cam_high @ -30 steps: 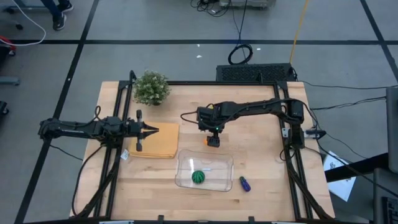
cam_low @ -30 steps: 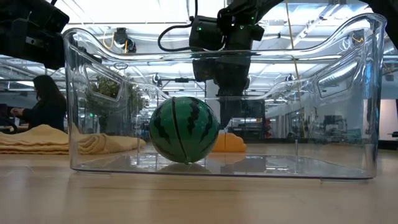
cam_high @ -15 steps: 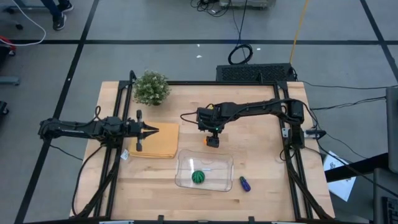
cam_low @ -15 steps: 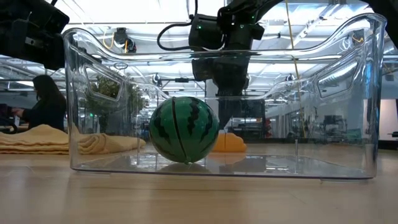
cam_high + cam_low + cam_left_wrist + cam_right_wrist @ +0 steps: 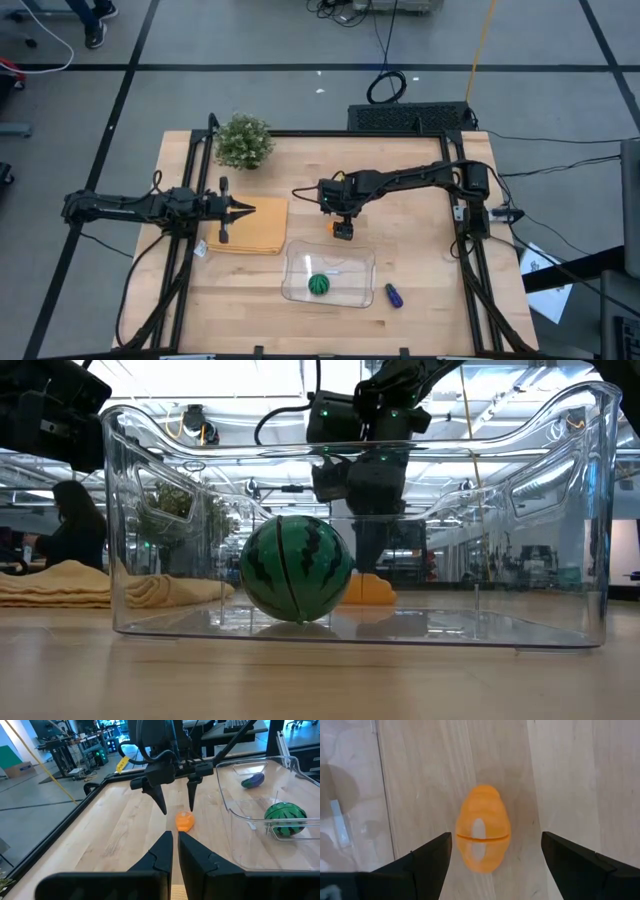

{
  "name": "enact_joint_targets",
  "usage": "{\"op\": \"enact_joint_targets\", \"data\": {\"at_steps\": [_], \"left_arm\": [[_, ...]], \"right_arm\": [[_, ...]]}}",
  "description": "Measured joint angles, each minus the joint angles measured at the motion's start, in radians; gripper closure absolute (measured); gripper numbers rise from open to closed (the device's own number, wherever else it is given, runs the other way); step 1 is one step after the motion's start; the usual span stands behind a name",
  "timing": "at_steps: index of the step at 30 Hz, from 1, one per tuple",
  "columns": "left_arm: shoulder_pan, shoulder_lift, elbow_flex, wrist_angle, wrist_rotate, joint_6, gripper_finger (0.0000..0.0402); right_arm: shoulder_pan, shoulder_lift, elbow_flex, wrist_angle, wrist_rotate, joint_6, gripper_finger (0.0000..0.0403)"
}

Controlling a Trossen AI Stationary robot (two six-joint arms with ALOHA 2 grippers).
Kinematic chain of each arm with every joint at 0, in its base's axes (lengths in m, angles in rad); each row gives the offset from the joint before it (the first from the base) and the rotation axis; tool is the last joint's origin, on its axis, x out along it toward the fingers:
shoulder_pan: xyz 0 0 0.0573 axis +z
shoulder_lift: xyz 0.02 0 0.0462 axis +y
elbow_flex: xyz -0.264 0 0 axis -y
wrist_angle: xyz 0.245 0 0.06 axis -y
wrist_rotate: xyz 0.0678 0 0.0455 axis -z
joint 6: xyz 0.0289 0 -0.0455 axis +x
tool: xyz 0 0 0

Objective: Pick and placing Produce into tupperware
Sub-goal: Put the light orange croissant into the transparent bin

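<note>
Slightly lower than a second ago, the right claw [image 5: 343, 231] has come down over the small orange oval toy piece [image 5: 336, 226], its dark wrist shifted a touch toward the clear rectangular plastic tupperware [image 5: 364, 262]; nothing else on the light wooden table [image 5: 420, 260] has changed place. That claw stands released, one finger on either side of the orange oval [image 5: 482, 828] and neither touching it, while the oval lies on the bare table just beside the tupperware's far wall. The left claw [image 5: 248, 209] is clenched on nothing and waits over the flat tan square pad [image 5: 262, 232], well apart from the produce. Counting: three produce pieces, one tupperware, one pad, one leafy green potted plant [image 5: 243, 141], two claws. One piece, the green striped ball [image 5: 318, 285], sits inside the tupperware on its floor. The other two are outside it: the orange oval under the right claw, and the blue-purple elongated piece [image 5: 393, 295] on the table just beside the container's right end. Through the clear wall in the low view the ball [image 5: 295, 568] stands in front, with the orange oval [image 5: 366, 590] behind it.
</note>
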Motion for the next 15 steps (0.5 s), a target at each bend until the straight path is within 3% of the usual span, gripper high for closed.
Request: {"op": "enact_joint_targets", "data": {"at_steps": [15], "left_arm": [[0.000, 0.000, 0.000, 0.000, 0.000, -0.002, 0.0369]], "right_arm": [[0.007, 0.000, 0.000, 0.018, -0.031, 0.002, 0.0103]]}}
